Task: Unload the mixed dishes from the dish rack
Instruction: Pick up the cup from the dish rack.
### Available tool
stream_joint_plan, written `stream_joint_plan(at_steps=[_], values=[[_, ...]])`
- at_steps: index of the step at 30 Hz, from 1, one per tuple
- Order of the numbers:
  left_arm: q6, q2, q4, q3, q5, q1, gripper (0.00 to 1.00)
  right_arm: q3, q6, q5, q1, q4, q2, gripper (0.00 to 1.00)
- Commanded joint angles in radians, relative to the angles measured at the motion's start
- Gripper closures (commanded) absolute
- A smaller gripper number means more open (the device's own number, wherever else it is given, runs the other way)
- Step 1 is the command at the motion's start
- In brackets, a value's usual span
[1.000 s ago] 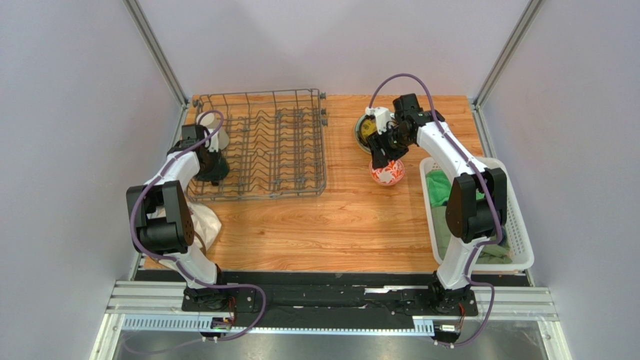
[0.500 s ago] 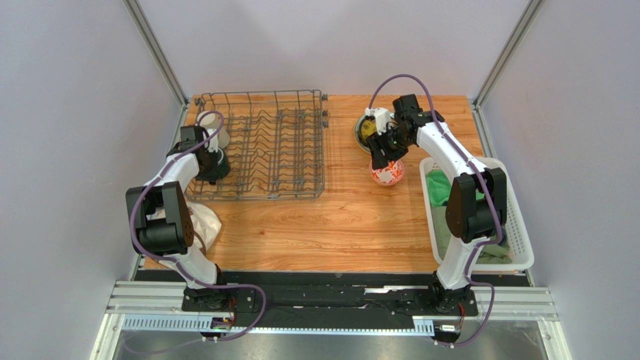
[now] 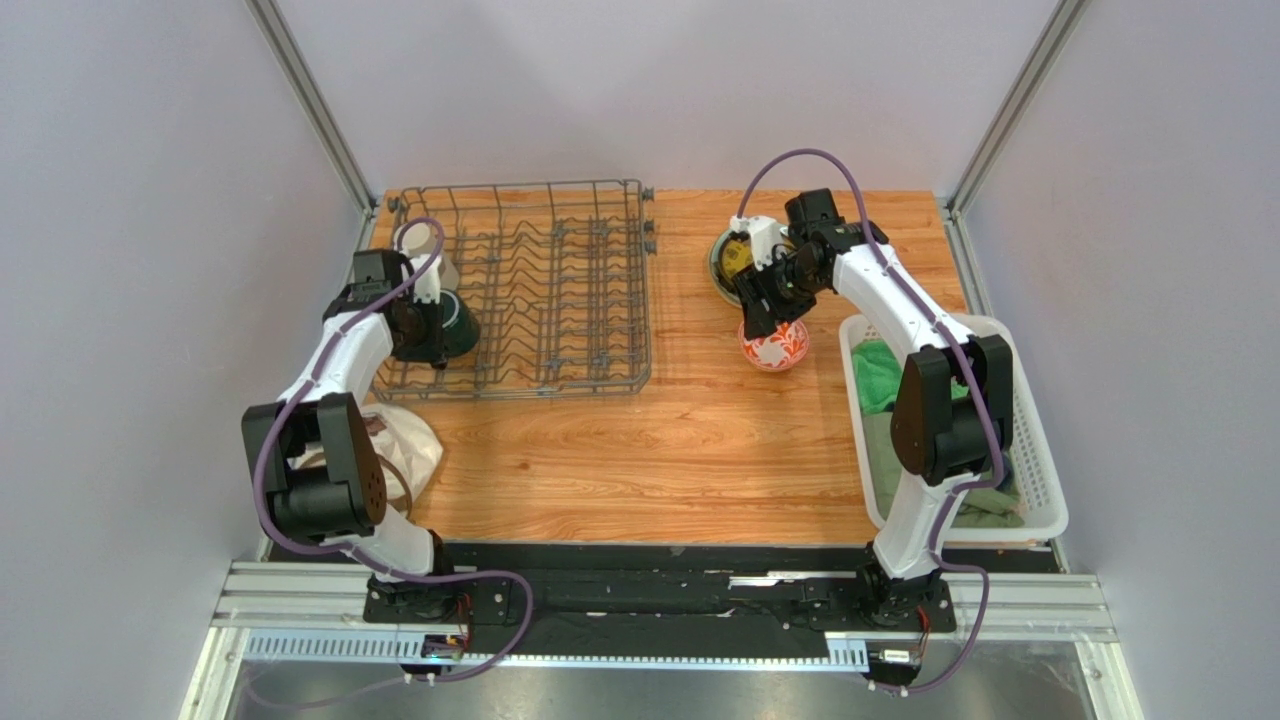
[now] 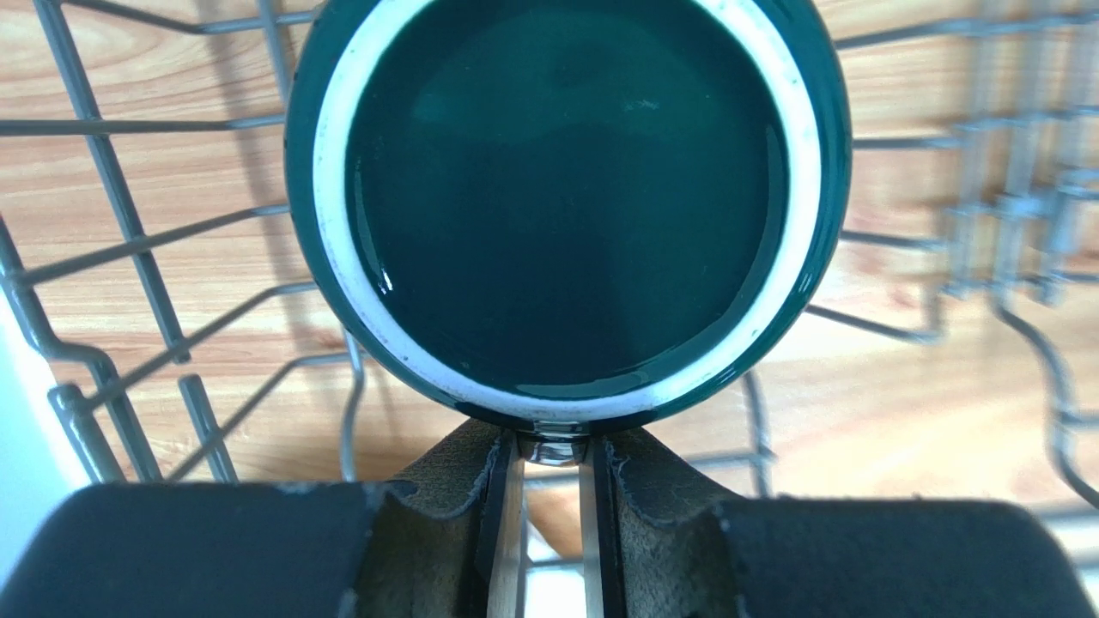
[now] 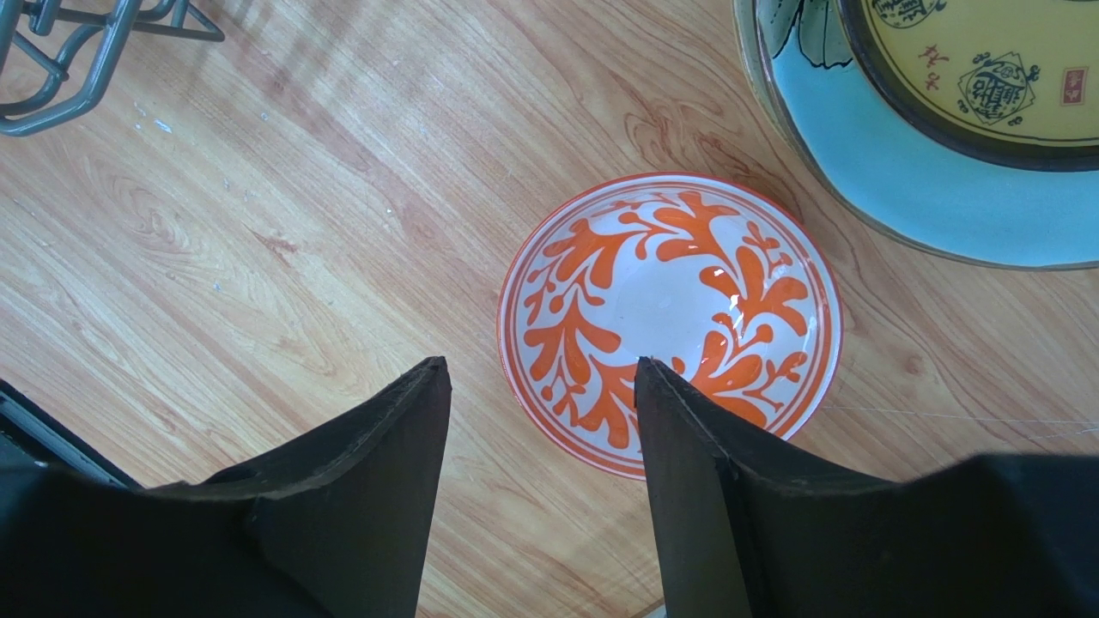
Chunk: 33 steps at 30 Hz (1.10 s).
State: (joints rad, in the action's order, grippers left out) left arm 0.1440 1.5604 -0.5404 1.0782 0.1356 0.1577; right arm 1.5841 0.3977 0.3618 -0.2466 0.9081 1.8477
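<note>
Tabletop (image 3: 631, 450) of pale wood, two arms bolted at near edge. At near right, one white slotted basket (image 3: 1040, 480) with green cloth (image 3: 879, 375) inside. Midway back, one small red-and-white bowl (image 3: 775, 347) on bare wood, directly under right gripper (image 3: 763, 311). At far left, one grey wire dish rack (image 3: 571, 300); over its left side, one dark green mug (image 3: 451, 323), tilted, in grip of left gripper (image 3: 424, 327); in its far-left corner, one beige handleless cup (image 3: 416, 240). Just right of rack, at the back, two plates stacked: yellow-and-dark patterned plate (image 5: 993, 52) on pale green flowered plate (image 5: 903, 193). From left wrist only: fingers (image 4: 439, 502) almost together, pinching a thin part at mug's near edge, mug's round end toward lens, rack wires behind. From right wrist only: jaws well apart, holding nothing, bowl below between them; plate patterns legible. From overhead only: basket, cup, both arms at once.
</note>
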Motion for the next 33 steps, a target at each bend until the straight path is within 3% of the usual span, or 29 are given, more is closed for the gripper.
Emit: stream_joint_plan(at_steps=[1, 9, 14, 23, 28, 33], values=[[0.002, -0.111, -0.004, 0.068, 0.100, 0.003, 1.00, 0.020, -0.003, 0.022, -0.006, -0.002, 0.012, 0.42], [-0.015, -0.180, -0.061, 0.132, 0.222, 0.011, 1.00, 0.068, -0.014, 0.057, -0.016, 0.029, 0.008, 0.43], [-0.030, -0.209, -0.090, 0.179, 0.494, 0.014, 1.00, 0.103, -0.066, 0.225, -0.019, 0.009, -0.039, 0.43], [-0.092, -0.200, -0.127, 0.223, 0.916, 0.016, 1.00, 0.099, -0.334, 0.558, -0.019, -0.234, -0.119, 0.35], [-0.127, -0.194, -0.066, 0.203, 1.102, 0.014, 1.00, 0.015, -0.583, 0.729, -0.020, -0.529, -0.133, 0.32], [-0.211, -0.184, 0.020, 0.192, 1.254, 0.013, 1.00, 0.031, -0.591, 0.770, -0.034, -0.580, -0.127, 0.27]])
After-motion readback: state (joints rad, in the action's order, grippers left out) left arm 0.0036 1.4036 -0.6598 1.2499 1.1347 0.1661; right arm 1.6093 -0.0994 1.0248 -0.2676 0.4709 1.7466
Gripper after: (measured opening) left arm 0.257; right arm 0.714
